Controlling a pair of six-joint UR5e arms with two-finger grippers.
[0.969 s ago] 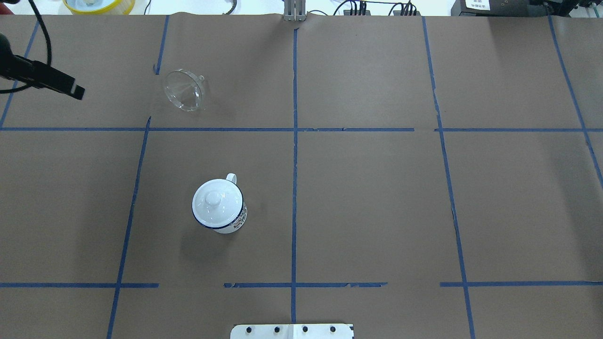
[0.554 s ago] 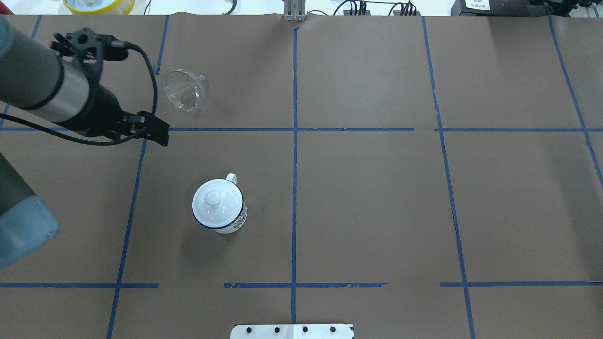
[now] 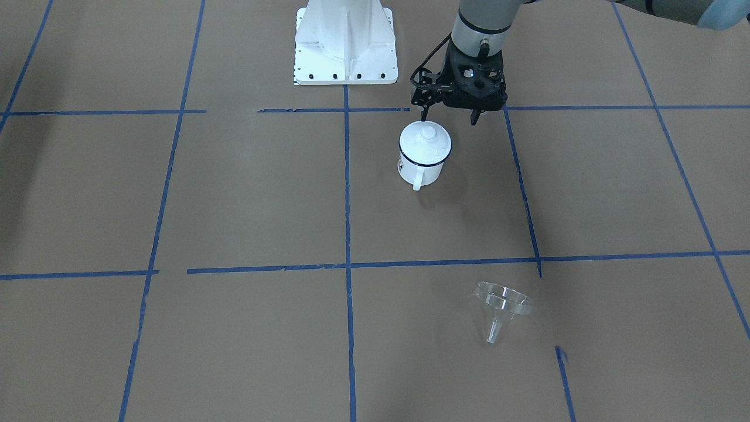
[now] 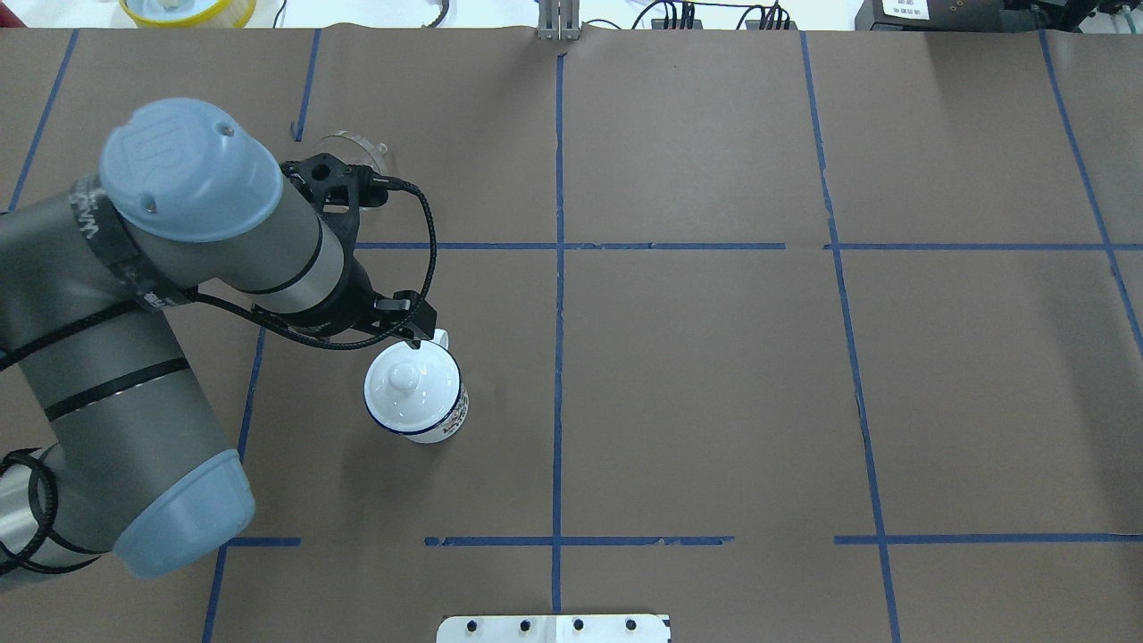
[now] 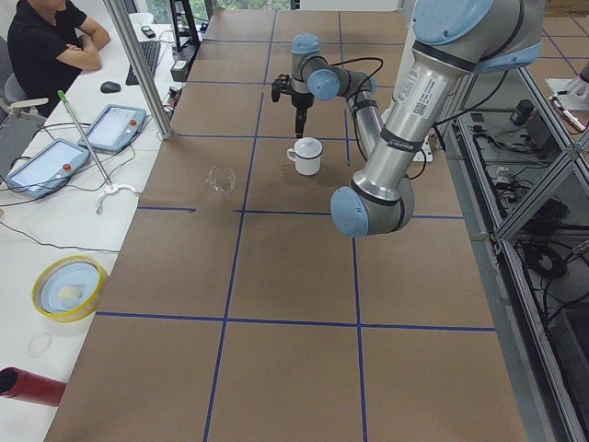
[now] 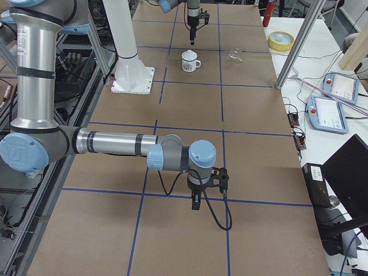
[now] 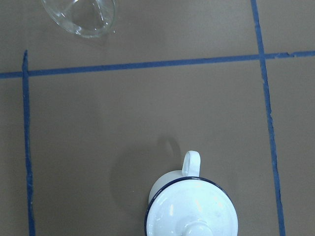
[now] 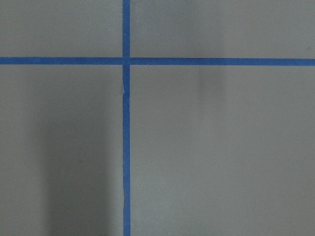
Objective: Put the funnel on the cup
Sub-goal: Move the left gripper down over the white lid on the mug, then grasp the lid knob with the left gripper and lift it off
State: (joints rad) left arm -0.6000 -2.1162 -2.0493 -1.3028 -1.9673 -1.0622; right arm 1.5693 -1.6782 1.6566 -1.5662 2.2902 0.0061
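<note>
The cup [image 3: 423,164] is a white enamel mug with a dark blue rim. It stands upright with a white knobbed lid [image 3: 426,139] on it, and also shows in the overhead [image 4: 420,402] and left wrist [image 7: 170,184] views. The clear funnel [image 3: 503,305] lies on the paper farther from the robot, partly hidden by the arm in the overhead view [image 4: 357,143]; it sits at the top of the left wrist view [image 7: 81,17]. My left gripper [image 3: 449,116] hangs open and empty above the table close to the cup, apart from it. My right gripper [image 6: 195,202] shows only in the exterior right view; it is empty, but I cannot tell whether it is open.
The robot's white base plate [image 3: 345,47] is on the robot's side of the cup. A yellow bowl [image 4: 187,9] stands past the table's far edge. Blue tape lines cross the brown paper [image 3: 234,193]. A seated person [image 5: 46,41] and tablets [image 5: 112,127] are beside the table.
My left arm has swept in from the far left edge toward the middle, and its gripper now hangs by the cup. The cup and the funnel have not moved.
</note>
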